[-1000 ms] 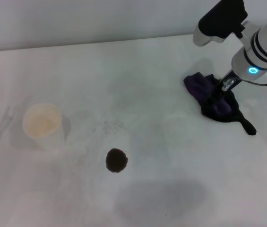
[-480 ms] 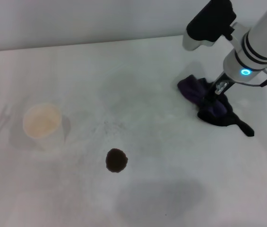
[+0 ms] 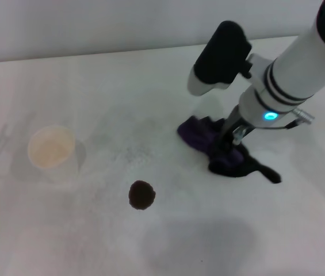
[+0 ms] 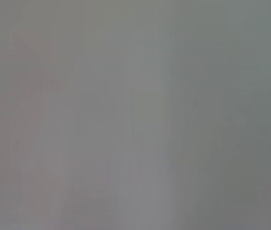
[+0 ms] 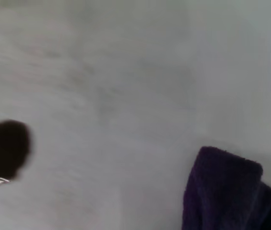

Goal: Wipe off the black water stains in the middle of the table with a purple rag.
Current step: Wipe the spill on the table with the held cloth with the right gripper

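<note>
The black water stain point(image 3: 142, 195) is a small round dark blot on the white table point(image 3: 110, 80), left of centre near the front. My right gripper point(image 3: 227, 146) points down and is shut on the purple rag point(image 3: 199, 133), which trails on the tabletop with its black tail point(image 3: 267, 172) behind it. The rag lies to the right of the stain and a little farther back, apart from it. The right wrist view shows the stain point(image 5: 3, 149) and a corner of the rag point(image 5: 226, 191). My left gripper is out of view; the left wrist view shows only a blank grey surface.
A white paper cup point(image 3: 51, 148) stands upright at the left, well apart from the stain. Faint grey speckles point(image 3: 136, 152) lie between the rag and the cup. The table's far edge point(image 3: 93, 54) meets a pale wall.
My right arm has dragged the purple rag leftward and toward the front, from the far right of the table to near its middle, closer to the stain. The stain and cup have not moved.
</note>
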Available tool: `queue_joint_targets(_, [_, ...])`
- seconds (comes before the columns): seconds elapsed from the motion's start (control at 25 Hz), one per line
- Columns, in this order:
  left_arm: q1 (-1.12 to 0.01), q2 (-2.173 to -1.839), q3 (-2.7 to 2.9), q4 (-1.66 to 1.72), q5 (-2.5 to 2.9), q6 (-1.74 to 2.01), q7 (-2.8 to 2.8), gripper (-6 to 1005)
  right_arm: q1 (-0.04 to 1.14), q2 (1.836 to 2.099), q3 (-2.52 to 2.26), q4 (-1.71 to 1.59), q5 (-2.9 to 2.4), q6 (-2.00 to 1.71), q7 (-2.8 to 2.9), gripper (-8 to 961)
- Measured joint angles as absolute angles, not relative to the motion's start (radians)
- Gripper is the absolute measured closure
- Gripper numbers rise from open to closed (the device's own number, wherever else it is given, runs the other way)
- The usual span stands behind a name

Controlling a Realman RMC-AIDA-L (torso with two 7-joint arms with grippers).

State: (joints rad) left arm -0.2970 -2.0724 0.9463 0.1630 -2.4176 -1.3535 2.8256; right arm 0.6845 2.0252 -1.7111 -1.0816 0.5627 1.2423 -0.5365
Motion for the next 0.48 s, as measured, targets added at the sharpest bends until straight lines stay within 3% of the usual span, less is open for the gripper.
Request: queue_joint_targets(0.48, [-0.305, -2.072, 0.945, 0.217, -2.423, -1.297, 2.826, 117, 0.658, 2.028, -2.018, -1.26, 0.706, 1.154, -0.241, 856])
